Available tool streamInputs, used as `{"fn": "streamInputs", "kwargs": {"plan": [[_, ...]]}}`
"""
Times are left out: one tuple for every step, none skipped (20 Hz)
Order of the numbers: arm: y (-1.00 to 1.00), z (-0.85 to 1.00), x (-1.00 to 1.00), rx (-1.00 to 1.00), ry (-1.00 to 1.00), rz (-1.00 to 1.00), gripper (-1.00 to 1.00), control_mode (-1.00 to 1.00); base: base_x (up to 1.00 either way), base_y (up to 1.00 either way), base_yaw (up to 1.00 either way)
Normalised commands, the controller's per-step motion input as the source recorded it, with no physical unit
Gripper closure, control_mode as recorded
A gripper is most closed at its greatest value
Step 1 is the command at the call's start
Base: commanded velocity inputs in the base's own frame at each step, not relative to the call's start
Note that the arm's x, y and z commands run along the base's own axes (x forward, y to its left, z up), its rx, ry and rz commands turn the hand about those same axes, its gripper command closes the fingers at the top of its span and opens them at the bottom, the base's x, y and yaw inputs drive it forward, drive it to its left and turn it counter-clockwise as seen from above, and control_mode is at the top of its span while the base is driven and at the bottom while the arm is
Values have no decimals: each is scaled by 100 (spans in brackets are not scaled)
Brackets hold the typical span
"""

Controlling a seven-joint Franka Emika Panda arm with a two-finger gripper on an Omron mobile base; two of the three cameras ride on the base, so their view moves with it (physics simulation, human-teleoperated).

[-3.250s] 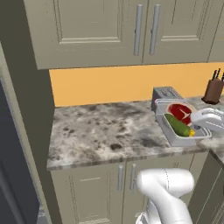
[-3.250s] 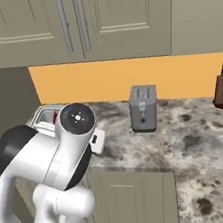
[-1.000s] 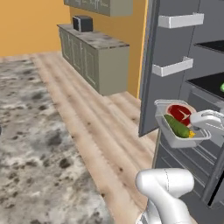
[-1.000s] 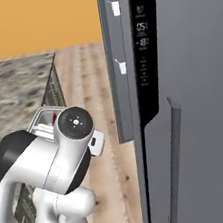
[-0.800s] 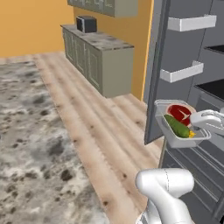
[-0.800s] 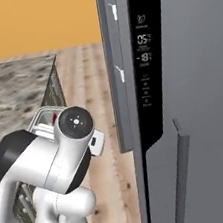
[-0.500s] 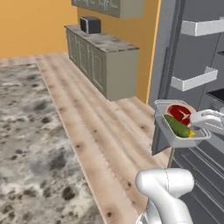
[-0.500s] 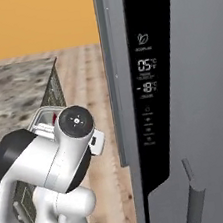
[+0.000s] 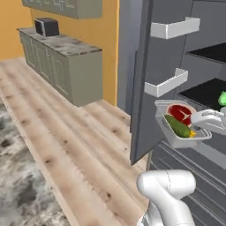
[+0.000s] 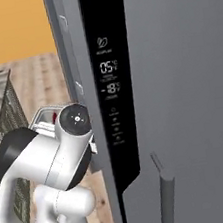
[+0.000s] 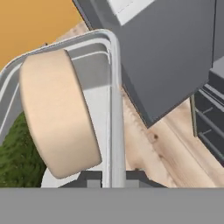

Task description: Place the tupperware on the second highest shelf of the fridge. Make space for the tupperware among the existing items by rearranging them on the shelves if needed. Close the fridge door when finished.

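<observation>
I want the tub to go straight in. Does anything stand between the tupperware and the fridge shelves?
Nothing visible blocks it. The gripper holds the tupperware beside the open fridge door, level with a black shelf. A green item sits there, at the frame's edge.

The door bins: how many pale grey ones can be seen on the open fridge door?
2. The upper bin sits high on the door's inner face; the lower bin is beneath it, just above the tupperware. More may be hidden.

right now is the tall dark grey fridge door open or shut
Open. The tall dark grey fridge door stands swung outward, its pale grey bins facing out, and black shelf boards show beyond it.
</observation>
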Motion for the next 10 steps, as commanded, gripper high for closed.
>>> {"fn": "streamInputs", "kwargs": {"plan": [[0, 0, 0, 0, 0, 0, 100, 100, 100, 0, -45], [0, 0, 0, 0, 0, 0, 100, 100, 100, 0, -45], [0, 0, 0, 0, 0, 0, 100, 100, 94, 0, -44], [0, 0, 0, 0, 0, 0, 100, 100, 54, 0, -38], [0, 0, 0, 0, 0, 0, 100, 100, 45, 0, -37], [0, 0, 0, 0, 0, 0, 100, 100, 58, 6, -41], [0, 0, 0, 0, 0, 0, 100, 100, 63, 14, -42], [0, 0, 0, 0, 0, 0, 100, 100, 56, 14, -43], [0, 0, 0, 0, 0, 0, 100, 100, 37, 10, -44], [0, 0, 0, 0, 0, 0, 100, 100, 17, 13, -47]]}}
